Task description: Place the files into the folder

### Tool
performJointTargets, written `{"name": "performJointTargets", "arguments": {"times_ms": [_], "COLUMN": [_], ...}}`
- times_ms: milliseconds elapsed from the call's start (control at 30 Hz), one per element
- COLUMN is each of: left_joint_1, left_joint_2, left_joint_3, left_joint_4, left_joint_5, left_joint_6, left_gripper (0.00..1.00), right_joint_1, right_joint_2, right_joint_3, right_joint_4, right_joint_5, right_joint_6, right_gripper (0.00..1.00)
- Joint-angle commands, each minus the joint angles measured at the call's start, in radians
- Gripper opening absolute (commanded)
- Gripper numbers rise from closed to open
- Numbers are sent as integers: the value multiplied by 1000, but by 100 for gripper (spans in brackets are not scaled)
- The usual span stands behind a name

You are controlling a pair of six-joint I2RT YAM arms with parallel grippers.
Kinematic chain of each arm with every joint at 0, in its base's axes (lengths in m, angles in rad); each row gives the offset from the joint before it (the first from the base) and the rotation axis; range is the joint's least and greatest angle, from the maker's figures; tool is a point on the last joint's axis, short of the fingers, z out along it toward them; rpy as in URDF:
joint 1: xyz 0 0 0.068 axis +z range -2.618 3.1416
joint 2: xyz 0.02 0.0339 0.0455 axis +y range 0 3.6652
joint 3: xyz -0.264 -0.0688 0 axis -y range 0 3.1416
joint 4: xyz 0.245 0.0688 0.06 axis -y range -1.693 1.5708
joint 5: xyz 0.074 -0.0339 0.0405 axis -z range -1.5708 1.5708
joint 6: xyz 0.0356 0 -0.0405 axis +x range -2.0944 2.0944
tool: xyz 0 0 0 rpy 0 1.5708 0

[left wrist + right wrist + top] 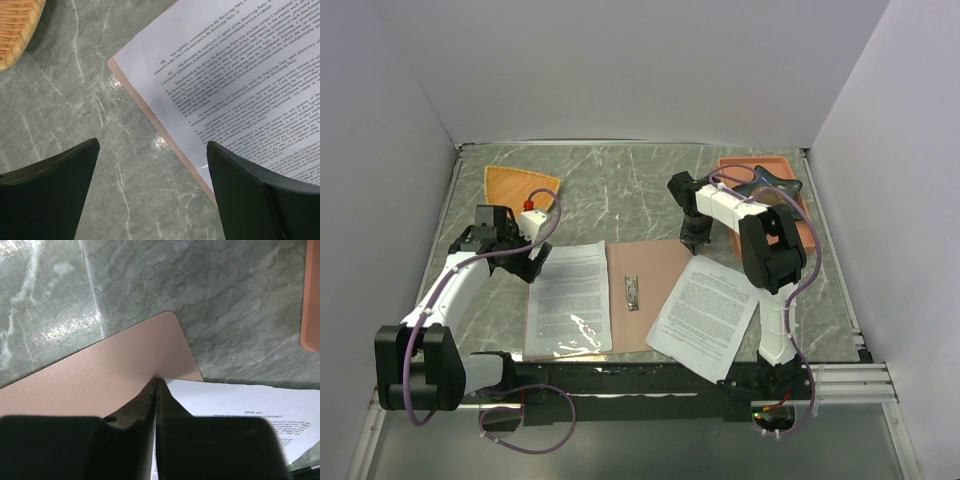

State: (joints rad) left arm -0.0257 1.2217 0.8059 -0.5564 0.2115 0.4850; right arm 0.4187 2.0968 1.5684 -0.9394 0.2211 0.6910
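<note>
1. The folder [645, 260] lies open and flat on the table [620, 190], inner face up, so you can lay paper on it before shutting it. One metal clip [632, 292] sits on its centre crease.
2. The left sheet [570, 298] lies square on the folder's left half, with a narrow card margin showing along its edge in the left wrist view. You may judge this one as placed.
3. The right sheet [705, 315] lies tilted. Its left side overlaps the folder's right half and the rest lies on the bare table, so it is not yet in.
4. Your left gripper [152, 145] hangs with its jaws spread wide, holding nothing, above the far left corner of the left sheet. From there it could pin or square that corner.
5. Your right gripper [156, 382] has its jaws pressed together with no gap. The tips meet the folder just where the right sheet's far corner begins. You cannot tell whether paper is pinched between them.
6. Count: two sheets, one folder, one clip, and two grippers. Off to the sides are one orange plate [515, 187] and one salmon tray [760, 160], neither in use.
</note>
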Motion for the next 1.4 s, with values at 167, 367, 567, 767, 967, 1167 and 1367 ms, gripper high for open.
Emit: {"name": "performJointTargets", "arguments": {"times_ms": [167, 367, 567, 767, 967, 1167, 1367], "left_joint_1": [1, 1, 1, 1, 1, 1, -20], "left_joint_2": [-16, -19, -17, -22, -22, -21, -21], "left_joint_3": [-1, 9, 19, 24, 35, 45, 163], "left_joint_4": [32, 26, 18, 13, 6, -5, -108], "left_joint_5": [-6, -4, -4, -14, -11, -3, 121], "left_joint_6": [10, 9, 4, 7, 4, 1, -57], "left_gripper": [96, 96, 96, 96, 96, 96, 96], "right_joint_1": [-6, 18, 138, 253, 281, 282, 282], "right_joint_2": [-43, -103, -84, -50, -23, -29, -105], "right_joint_3": [-51, -58, 66, 130, 154, 113, 96], "right_joint_4": [50, 134, 136, 178, 177, 191, 284], "right_joint_5": [-15, -60, 3, 26, 20, 1, -126], "right_joint_6": [16, -48, -171, -355, -398, -389, -352], "right_gripper": [0, 0, 0, 0, 0, 23, 84]}}
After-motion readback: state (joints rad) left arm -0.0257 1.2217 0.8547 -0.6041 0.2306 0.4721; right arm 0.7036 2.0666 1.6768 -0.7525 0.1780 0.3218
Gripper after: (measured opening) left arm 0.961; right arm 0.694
